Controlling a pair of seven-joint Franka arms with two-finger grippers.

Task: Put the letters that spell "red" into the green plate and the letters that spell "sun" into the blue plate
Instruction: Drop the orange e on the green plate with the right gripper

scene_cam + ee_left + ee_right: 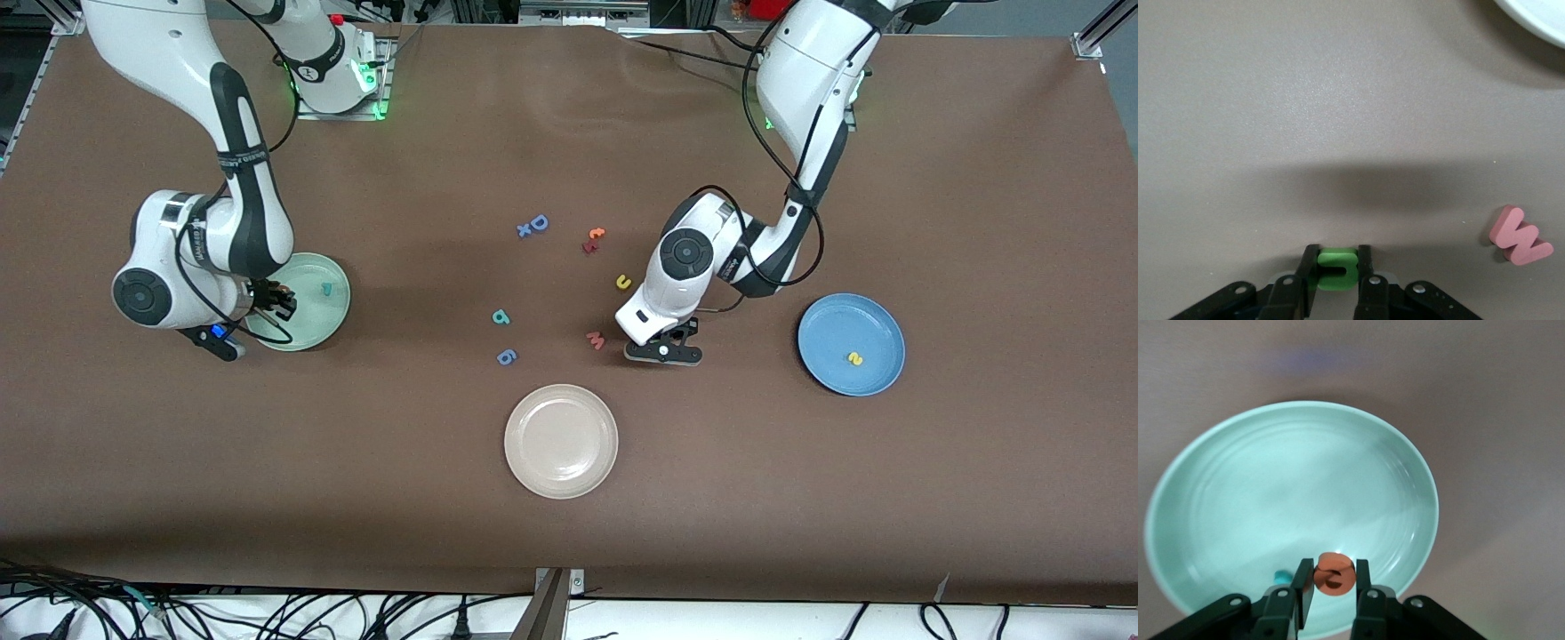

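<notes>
Front view gives me the whole bench [800, 498]: the green plate [307, 333] lies toward the right arm's end, the blue plate [827, 369] toward the left arm's end, and a cream plate [560, 440] sits between them, nearest the camera. My right claw [1333, 583] hangs over the green plate, clamped on the orange "e" [1333, 572]; the teal "r" [326, 288] already lies in that plate. My left claw [1338, 270] is down at the bench beside the pink "w" [1520, 235], its fingers [1310, 263] squeezed against the green "n" [1337, 269]. The yellow "s" [854, 358] rests in the blue plate. The yellow "u" [623, 283] lies loose on the bench near the left arm's wrist. The teal "A" [501, 316] lies mid-bench, with a blue "6" [506, 356] just nearer the camera. A blue capital "D" [538, 222] and two small red-orange letters [593, 240] lie farther up.
</notes>
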